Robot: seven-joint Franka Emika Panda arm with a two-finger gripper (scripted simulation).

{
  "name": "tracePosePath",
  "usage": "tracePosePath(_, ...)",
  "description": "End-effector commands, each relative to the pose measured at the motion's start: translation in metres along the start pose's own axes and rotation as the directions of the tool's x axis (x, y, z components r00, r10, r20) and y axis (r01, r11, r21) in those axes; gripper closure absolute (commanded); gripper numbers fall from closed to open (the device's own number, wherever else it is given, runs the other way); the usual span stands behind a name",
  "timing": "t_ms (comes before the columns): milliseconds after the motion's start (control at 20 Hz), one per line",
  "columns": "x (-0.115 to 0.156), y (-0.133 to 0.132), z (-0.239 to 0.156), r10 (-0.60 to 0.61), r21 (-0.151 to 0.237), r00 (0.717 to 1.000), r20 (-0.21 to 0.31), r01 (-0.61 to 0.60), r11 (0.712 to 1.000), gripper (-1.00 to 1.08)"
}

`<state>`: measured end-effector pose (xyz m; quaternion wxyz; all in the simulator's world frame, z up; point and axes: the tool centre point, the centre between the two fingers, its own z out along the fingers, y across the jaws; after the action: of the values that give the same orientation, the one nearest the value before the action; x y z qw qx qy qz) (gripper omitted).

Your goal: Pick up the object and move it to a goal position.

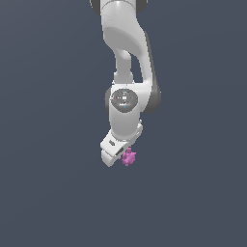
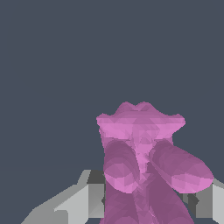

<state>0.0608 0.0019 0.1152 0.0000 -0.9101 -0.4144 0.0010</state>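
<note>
The object [image 1: 129, 157] is a small magenta-pink spiky lump sticking out from the lower end of the white gripper [image 1: 120, 155] in the exterior view. In the wrist view the object [image 2: 142, 166] fills the lower middle, its knobbly lobes bulging between the grey fingers [image 2: 81, 201] on either side. The gripper is shut on the object and holds it off any surface. The fingertips themselves are mostly hidden behind the object and the hand.
The white arm [image 1: 126, 58] comes down from the top of the exterior view. Around it is only a plain dark grey-blue background, with no other objects, edges or goal marker showing.
</note>
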Motion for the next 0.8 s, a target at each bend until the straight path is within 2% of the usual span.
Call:
tracePosePath(0,0.005,-0.013,-0.015,-0.001,-0.001,1.0,-0.001,0.001,1.0,1.08)
tracePosePath(750,0.044,-0.13,-0.151,-0.002,-0.003,1.0,0.001,0.002,1.0,1.08)
